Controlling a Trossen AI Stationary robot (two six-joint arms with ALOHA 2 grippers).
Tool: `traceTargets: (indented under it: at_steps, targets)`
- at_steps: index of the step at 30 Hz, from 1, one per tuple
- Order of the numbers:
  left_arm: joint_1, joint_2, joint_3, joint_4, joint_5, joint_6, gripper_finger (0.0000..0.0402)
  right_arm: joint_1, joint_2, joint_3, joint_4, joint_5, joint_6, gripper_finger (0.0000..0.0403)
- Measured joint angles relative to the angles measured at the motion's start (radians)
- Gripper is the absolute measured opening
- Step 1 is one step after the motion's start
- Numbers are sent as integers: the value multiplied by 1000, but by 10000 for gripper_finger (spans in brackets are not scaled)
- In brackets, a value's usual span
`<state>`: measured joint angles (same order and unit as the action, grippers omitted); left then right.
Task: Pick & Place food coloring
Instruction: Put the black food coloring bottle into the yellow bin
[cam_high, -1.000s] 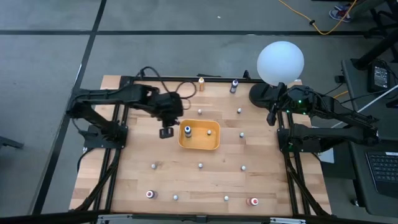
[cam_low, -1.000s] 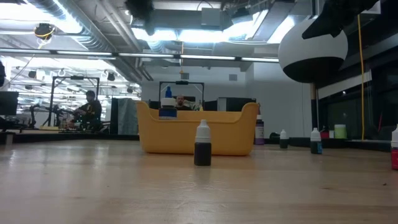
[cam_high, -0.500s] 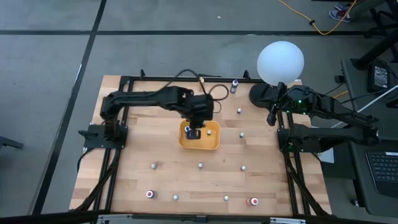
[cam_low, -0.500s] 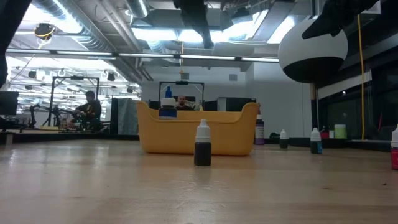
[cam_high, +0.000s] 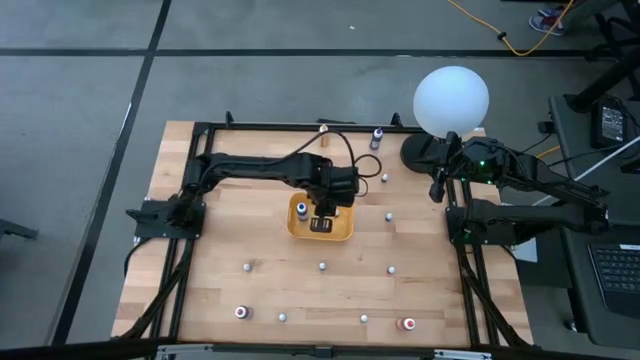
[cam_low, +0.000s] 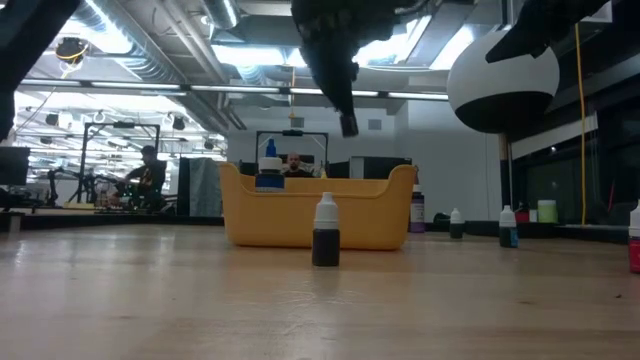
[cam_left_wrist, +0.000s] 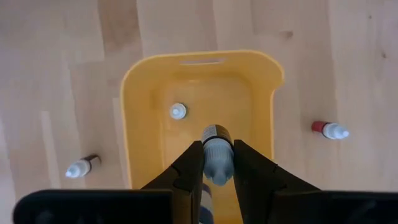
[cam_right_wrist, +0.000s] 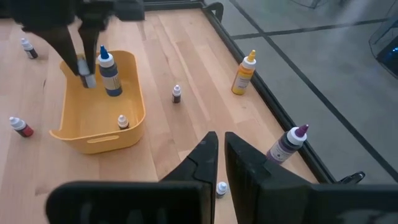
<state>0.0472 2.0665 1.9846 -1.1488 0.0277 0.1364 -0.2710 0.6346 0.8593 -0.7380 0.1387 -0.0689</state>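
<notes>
My left gripper (cam_left_wrist: 217, 163) hangs over the orange-yellow tray (cam_left_wrist: 134, 124), shut on a small food coloring bottle (cam_left_wrist: 216, 149); the right wrist view shows it above the tray (cam_right_wrist: 93, 127) too. A blue bottle (cam_right_wrist: 111, 71) and a small white-capped one (cam_left_wrist: 178, 111) stand on the tray's floor. Several more tiny bottles stand scattered on the table, among them one (cam_high: 322, 265) near the middle. My right gripper (cam_right_wrist: 221, 152) waits shut at the table's far right, by the lamp. My left gripper pinches the small bottle between its two fingers at the bottle's pale part (cam_left_wrist: 217, 163). The fingers come from above, pointing steeply down. The bottle's dark end (cam_left_wrist: 214, 132) sticks out below the fingertips, lifted clear over the tray's inside.
A white globe lamp (cam_high: 451, 100) stands at the far right corner. An orange bottle (cam_right_wrist: 244, 73) and a purple-capped one (cam_right_wrist: 287, 144) stand by the far edge frame. A red bottle (cam_left_wrist: 329, 129) and a dark one (cam_left_wrist: 82, 167) stand either side of the tray.
My left gripper has gone from left of the tray toward the table's right edge and down, rolling a little, and now hangs over the tray's inside, still shut on the small bottle. The low view shows its fingers come down into the picture above the tray.
</notes>
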Motion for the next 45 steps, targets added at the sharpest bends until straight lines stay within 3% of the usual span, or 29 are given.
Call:
traceTargets:
  at_steps: [8, 45]
  targets:
    - [3, 15, -31, 92, 1, 16, 66, 0, 0, 0, 0, 0, 0, 34]
    - [-14, 197, -32, 140, -9, 61, 66, 0, 0, 0, -4, 0, 8, 34]
